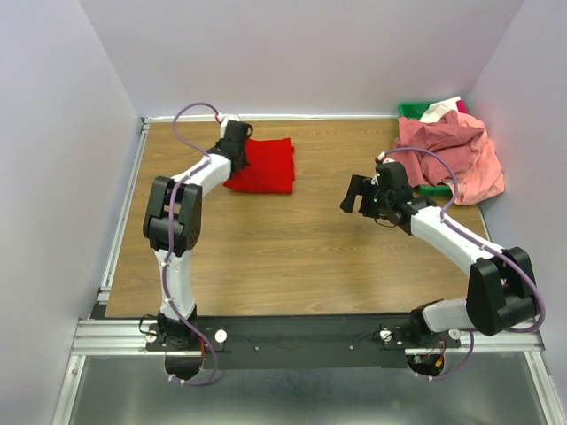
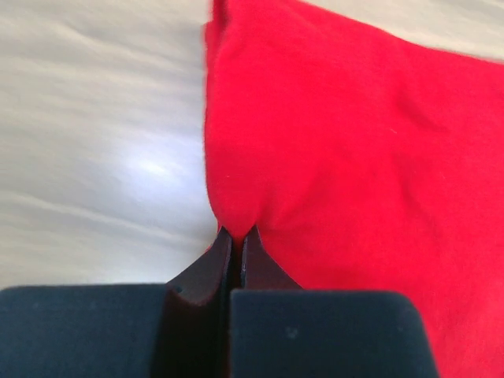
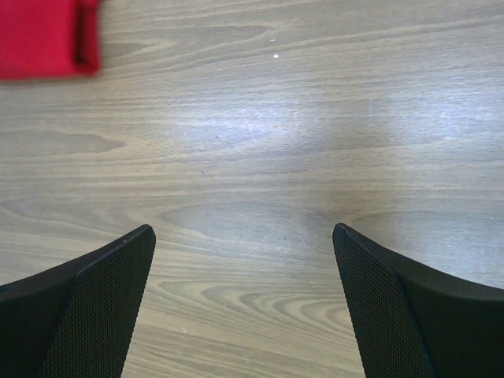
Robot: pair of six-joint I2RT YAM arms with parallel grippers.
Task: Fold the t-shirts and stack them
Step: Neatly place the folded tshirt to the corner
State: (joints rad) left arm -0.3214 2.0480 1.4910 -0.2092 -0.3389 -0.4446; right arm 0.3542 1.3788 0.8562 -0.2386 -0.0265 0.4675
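A folded bright red t-shirt (image 1: 264, 166) lies on the wooden table at the back left. My left gripper (image 1: 236, 147) is at its left edge, and in the left wrist view the red t-shirt (image 2: 354, 157) fills the right side, with my left gripper (image 2: 237, 233) shut and pinching its edge. A crumpled heap of salmon pink t-shirts (image 1: 454, 152) lies at the back right, spilling out of the bin. My right gripper (image 1: 356, 195) hovers over bare table at centre right, wide open with nothing between its fingers (image 3: 106, 276). The right wrist view catches a corner of the red t-shirt (image 3: 47, 35).
A green plastic bin (image 1: 413, 110) stands in the back right corner under the pink heap, with a white cloth (image 1: 440, 109) on top. Pale lavender-grey walls close the table on three sides. A metal rail (image 1: 310, 336) runs along the near edge.
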